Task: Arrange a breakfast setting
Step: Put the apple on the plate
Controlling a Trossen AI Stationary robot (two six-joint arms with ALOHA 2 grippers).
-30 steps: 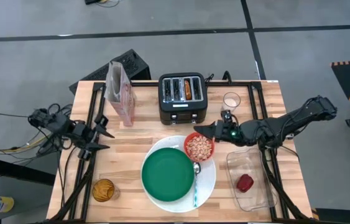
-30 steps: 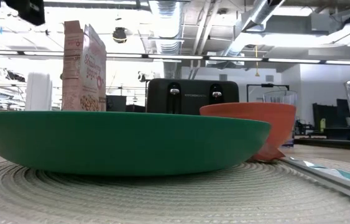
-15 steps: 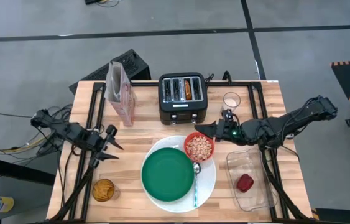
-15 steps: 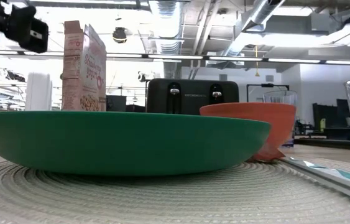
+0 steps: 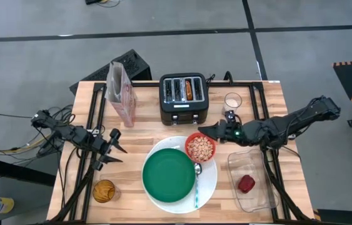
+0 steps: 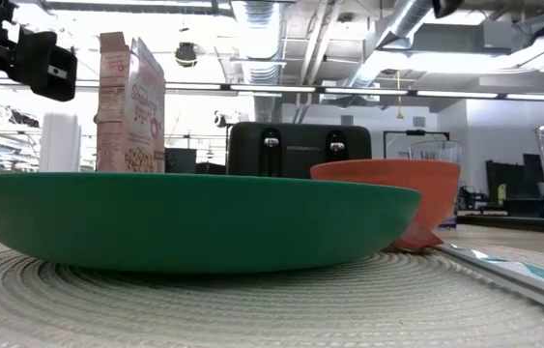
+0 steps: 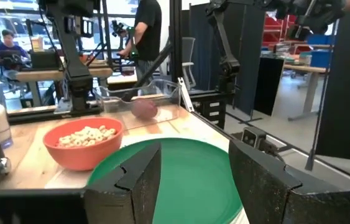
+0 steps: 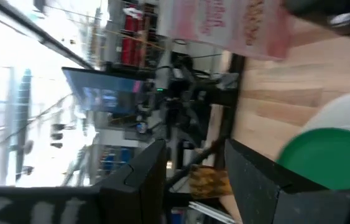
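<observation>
On the table: wooden top (image 5: 132, 187) carrying the whole setting, both arms reaching in from the sides.
White plate (image 5: 208, 181): largest dish, at the table's front middle, under the green plate.
Green plate (image 5: 168, 175): lies on the white plate, toward its left half; it fills the low view.
Toaster (image 5: 184, 99): black, at the back middle, with a toasted bagel (image 5: 189, 89) standing in one of its right slots.
Cereal box (image 5: 119, 94): upright, left of the toaster.
Clear tray (image 5: 260, 194): front right, holding the small red food piece (image 5: 246, 183).
Red bowl (image 5: 200, 147): full of cereal, on the white plate's back right edge, touching the green plate's rim.
Spoon (image 5: 197, 186): teal handle, lying on the white plate just right of the green plate.
Left gripper (image 5: 119, 154): fingers spread apart and empty, above the table just left of the white plate.
Right gripper (image 5: 202, 131): fingers parted, holding nothing, just behind the red bowl.
</observation>
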